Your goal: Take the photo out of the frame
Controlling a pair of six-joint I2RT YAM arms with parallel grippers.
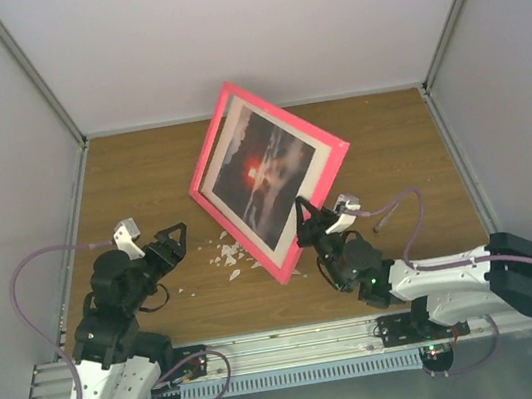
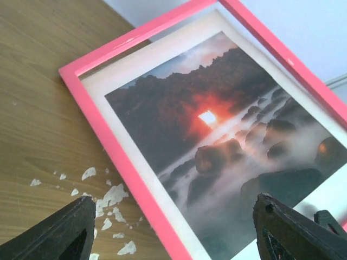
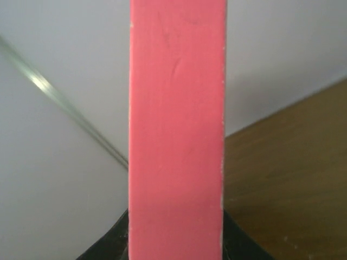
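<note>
Wooden desk [image 1: 140,169] is bearing the frame [image 1: 209,138], which is tilting up on one edge. The right end effector [image 1: 304,216] is clamping its border; the left end effector [image 1: 180,241] is hanging spread apart nearby. The photo [image 1: 260,175] is sitting inside, not yet removed.

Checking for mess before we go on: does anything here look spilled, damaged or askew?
Yes. White flakes lie scattered on the table beside the frame, near its low edge, like chipped scraps. The frame is tilted up on that edge, gripped by the right claw, with the photo still inside.
</note>
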